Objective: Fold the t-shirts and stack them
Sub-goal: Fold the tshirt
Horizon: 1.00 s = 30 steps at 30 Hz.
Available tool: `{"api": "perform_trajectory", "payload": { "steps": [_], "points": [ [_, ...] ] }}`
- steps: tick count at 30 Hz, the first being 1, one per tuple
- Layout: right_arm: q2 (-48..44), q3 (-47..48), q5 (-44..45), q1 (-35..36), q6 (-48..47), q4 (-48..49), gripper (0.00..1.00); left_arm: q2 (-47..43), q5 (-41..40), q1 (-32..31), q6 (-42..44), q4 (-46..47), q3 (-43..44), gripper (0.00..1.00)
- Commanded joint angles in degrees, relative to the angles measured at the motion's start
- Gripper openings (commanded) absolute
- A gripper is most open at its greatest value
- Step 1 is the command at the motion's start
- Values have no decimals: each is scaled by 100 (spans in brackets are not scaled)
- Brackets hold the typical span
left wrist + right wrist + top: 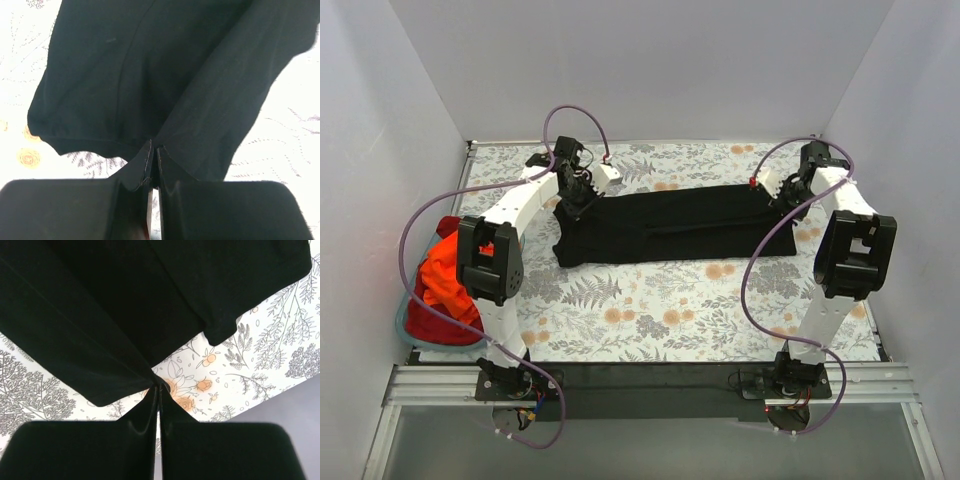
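Between your two grippers: black t-shirt [670, 225], drawn out long across the tablecloth [650, 310] and lying on it for most of its span.

- At one end, your left gripper [154, 150] is clenched on a pinch of black cloth. The fabric fans away from the jaw tips in taut creases.
- At the opposite end, your right gripper [159, 385] is clamped on the cloth the same way. The floral print shows just past its tips.
- Judgement: you hold both ends so the shirt pulls straight and flat, ready for a fold. Pinching at the edges leaves the body free to lay over.
- It looks narrowed into a long band, so likely mid-fold. Layers cannot be confirmed.

Well off to the outer side of the left fingers, beyond that arm: orange-red t-shirts [445, 285], heaped in the teal basket [400, 325]. They are probably waiting their turn, parked where they won't tangle with the shirt in hand.

Tally:
- black t-shirt: one
- orange-red heap: one, too bunched to count the shirts in it
- basket: one
- tablecloth: one
- grippers: two, both gripping the black cloth
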Motion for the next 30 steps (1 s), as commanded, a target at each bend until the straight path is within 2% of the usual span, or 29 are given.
{"api": "perform_trajectory", "payload": {
  "steps": [1, 13, 30],
  "points": [
    [216, 378, 46, 37, 41, -46, 1, 85, -49, 93, 176, 54, 279, 0],
    [594, 730, 55, 81, 76, -28, 1, 560, -23, 172, 168, 151, 701, 0],
    [1113, 1073, 196, 186, 173, 42, 1, 701, -172, 260, 159, 397, 551, 0]
  ]
}}
